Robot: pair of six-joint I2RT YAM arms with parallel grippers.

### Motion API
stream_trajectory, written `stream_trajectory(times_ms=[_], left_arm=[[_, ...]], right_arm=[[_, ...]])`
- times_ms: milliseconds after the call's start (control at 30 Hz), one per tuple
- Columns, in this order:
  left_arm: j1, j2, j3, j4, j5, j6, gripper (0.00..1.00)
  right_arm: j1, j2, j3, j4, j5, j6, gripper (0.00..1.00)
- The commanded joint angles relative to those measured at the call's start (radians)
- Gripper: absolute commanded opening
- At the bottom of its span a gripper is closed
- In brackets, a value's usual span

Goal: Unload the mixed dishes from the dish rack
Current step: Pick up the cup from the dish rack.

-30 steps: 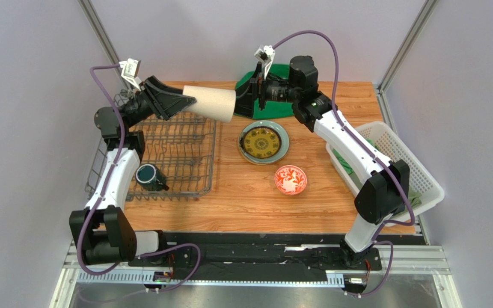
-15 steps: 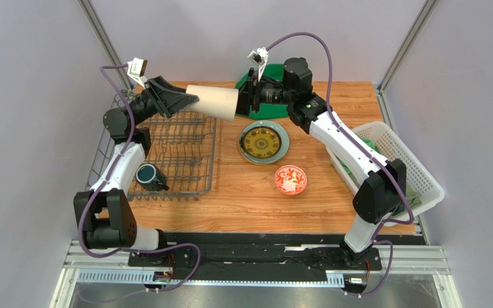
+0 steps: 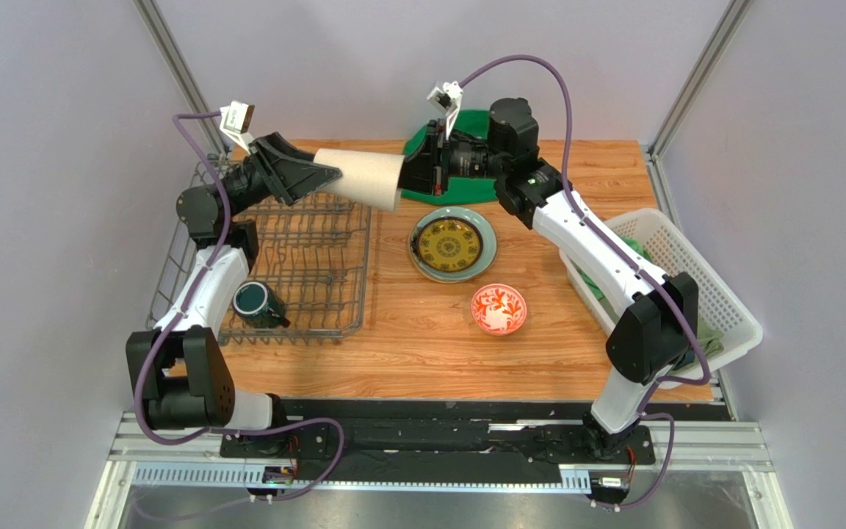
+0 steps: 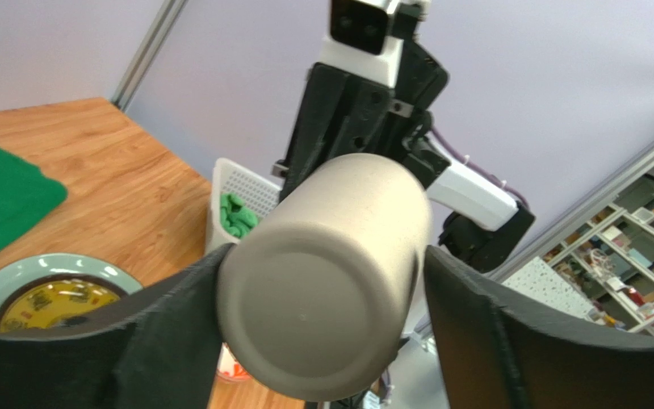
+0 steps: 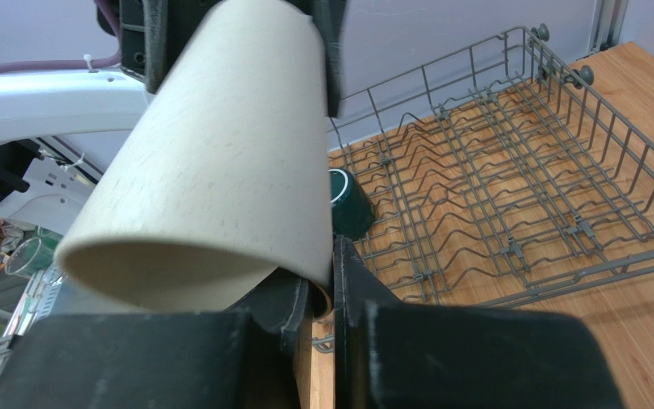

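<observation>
The beige handleless cup (image 3: 359, 179) lies on its side in the air over the far end of the dish rack (image 3: 306, 265). My right gripper (image 3: 408, 176) is shut on the cup's rim (image 5: 318, 285), one finger inside and one outside. My left gripper (image 3: 326, 176) stands open around the cup's base (image 4: 322, 281): one finger touches it and a gap shows at the other finger (image 4: 475, 332). A dark teal mug (image 3: 253, 302) lies in the rack's near left corner. A green-rimmed plate with a yellow-and-dark centre (image 3: 452, 244) and a red-and-white bowl (image 3: 498, 309) rest on the table.
A green cloth (image 3: 483, 190) lies at the far edge behind the right gripper. A white lattice basket (image 3: 725, 298) holding green items stands at the right edge. The rack's upright prongs (image 5: 509, 196) run below the cup.
My right gripper has moved onto the cup's open end and shut on its rim. The left gripper's jaws have widened a little around the base.
</observation>
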Motion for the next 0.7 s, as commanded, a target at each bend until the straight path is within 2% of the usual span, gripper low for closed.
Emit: stream_trajectory(times_ms=[0,167,500,600,667], left_arm=[[-0.006,-0.041,0.024,-0.046,0.034,0.12,0.9],[0.02,-0.047,0.032,-0.056,0.046,0.133,0.91],[0.155,-0.032,0.019,0.026,0.112,0.108,0.93],[0.181,-0.014,0.006,0.033,0.148,0.139,0.93],[0.193,-0.006,-0.001,0.018,0.18,0.183,0.93]], right_arm=[[0.022,-0.076,-0.014,0.009,0.037,-0.048,0.0],[0.01,-0.105,-0.06,0.009,0.049,-0.061,0.0],[-0.071,-0.13,-0.129,-0.072,0.048,-0.082,0.0],[-0.102,-0.148,-0.145,-0.092,0.049,-0.096,0.0],[-0.12,-0.154,-0.134,-0.167,0.086,-0.146,0.0]])
